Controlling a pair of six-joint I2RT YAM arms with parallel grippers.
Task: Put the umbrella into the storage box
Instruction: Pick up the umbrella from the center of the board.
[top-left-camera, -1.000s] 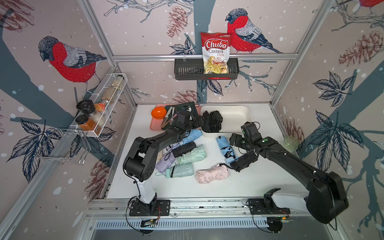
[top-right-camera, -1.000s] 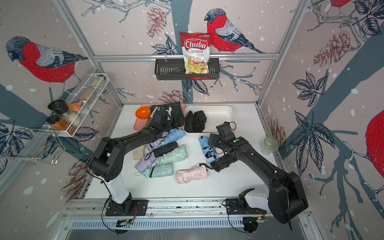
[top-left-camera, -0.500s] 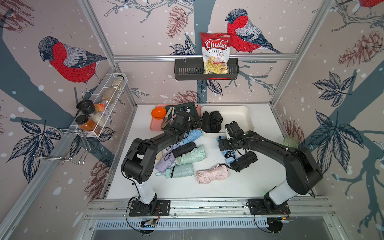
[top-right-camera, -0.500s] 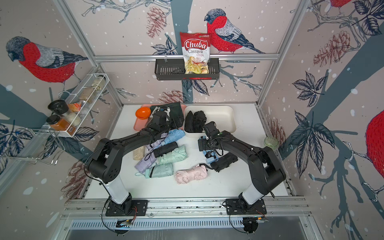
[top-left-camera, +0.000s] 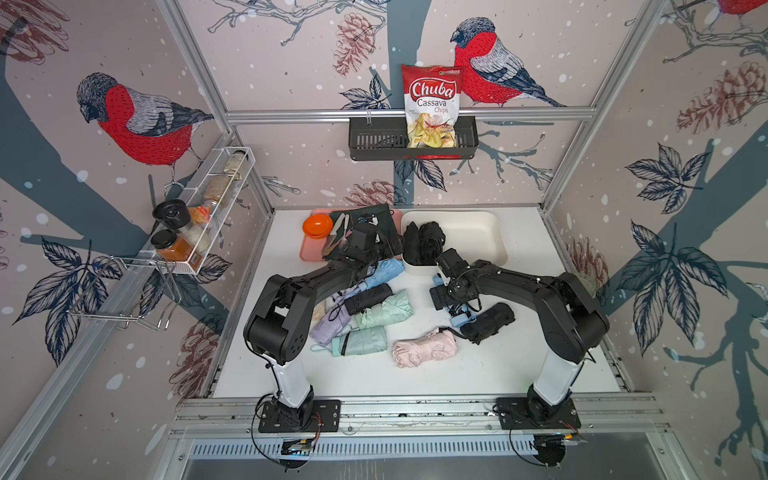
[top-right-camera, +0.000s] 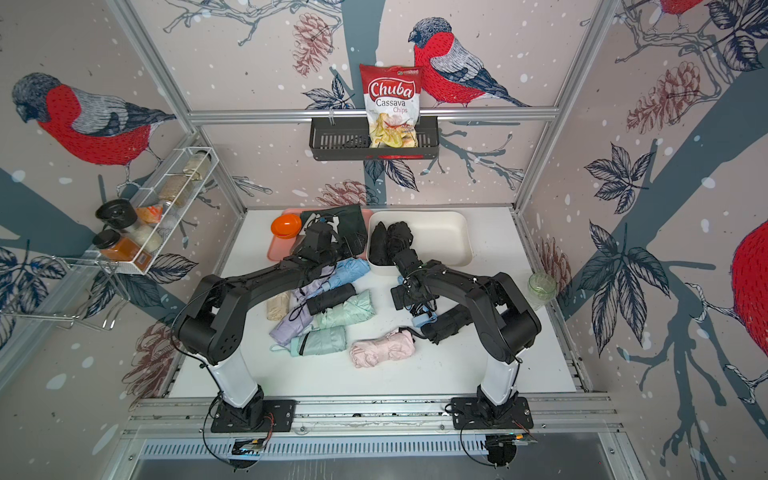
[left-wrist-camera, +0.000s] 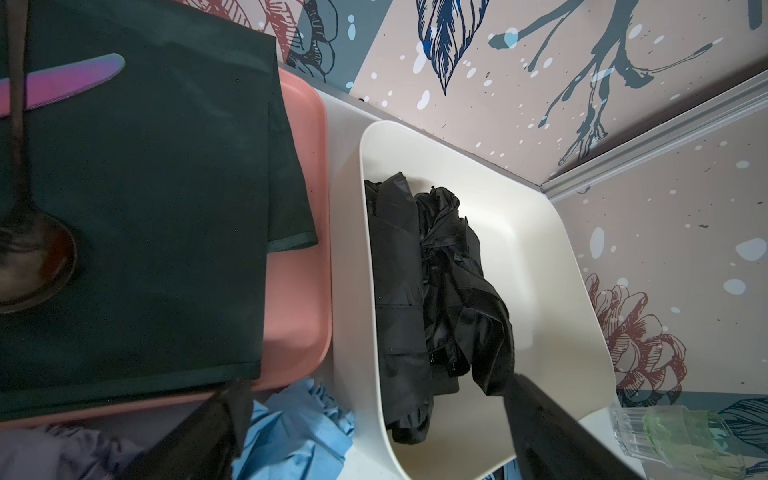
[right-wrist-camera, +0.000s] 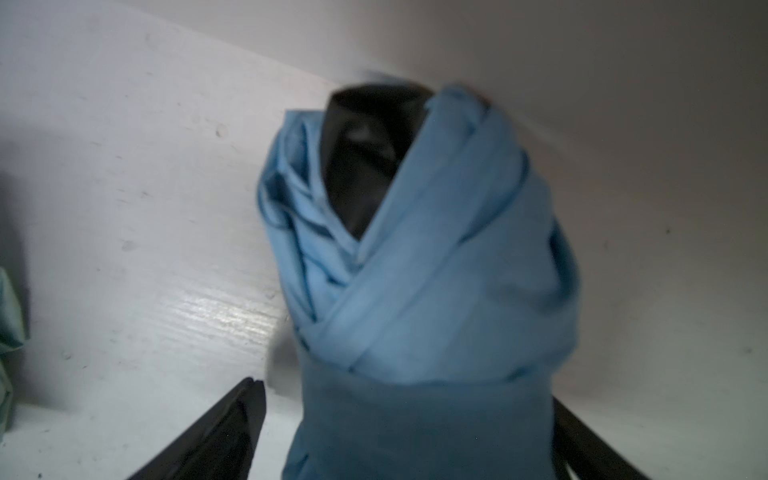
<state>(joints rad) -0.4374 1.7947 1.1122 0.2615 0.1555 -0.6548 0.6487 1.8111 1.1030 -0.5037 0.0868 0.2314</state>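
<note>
The cream-white storage box (top-left-camera: 478, 232) stands at the back right and holds two black umbrellas (top-left-camera: 422, 245) at its left end, also seen in the left wrist view (left-wrist-camera: 436, 291). A blue folded umbrella (right-wrist-camera: 415, 270) lies on the table just in front of the box. My right gripper (right-wrist-camera: 405, 395) is open and straddles it, with a gap at one finger (right-wrist-camera: 232, 415). In a top view the right gripper (top-left-camera: 446, 291) hides most of it. My left gripper (left-wrist-camera: 374, 424) hangs open and empty between tray and box, over a light-blue umbrella (top-left-camera: 384, 272).
Several more folded umbrellas lie mid-table: black (top-left-camera: 368, 299), mint (top-left-camera: 386, 309), lavender (top-left-camera: 332, 324), pink (top-left-camera: 424, 347), black (top-left-camera: 488, 322). A pink tray (top-left-camera: 309, 249) with an orange bowl (top-left-camera: 317, 225) and dark cloth sits left of the box. A glass (top-right-camera: 541, 286) stands at the right edge.
My right arm has swung left and folded in, bringing its open gripper down over the blue umbrella in front of the box. The left arm has barely moved.
</note>
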